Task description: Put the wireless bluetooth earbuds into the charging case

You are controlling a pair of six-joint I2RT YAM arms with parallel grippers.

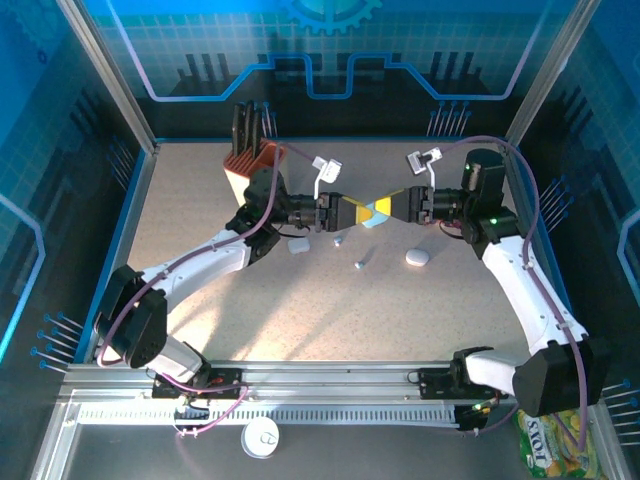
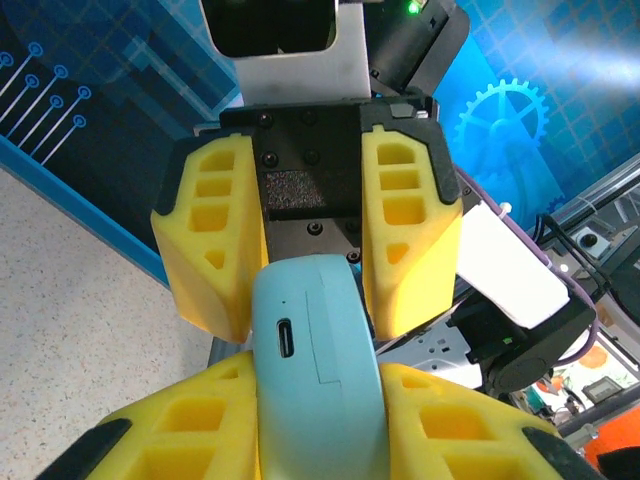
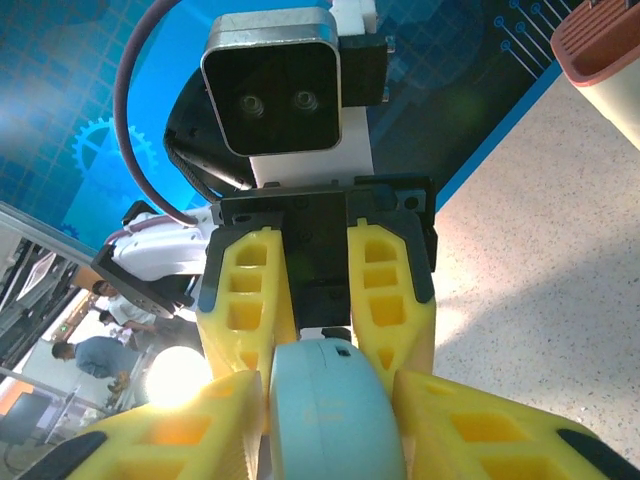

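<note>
Charging case [image 1: 372,214]: pale blue, rounded pebble shape, held off the counter [image 1: 300,310] between the left end effector [image 1: 358,212] and the right end effector [image 1: 388,210], yellow fingers flanking it at each end. In the left wrist view its charging port faces the camera, with a seam line beside it. Two earbuds lie loose on the counter below: tiny pale earbud [image 1: 338,240] and second earbud [image 1: 360,264], apart. Too small to tell their pose.
</note>
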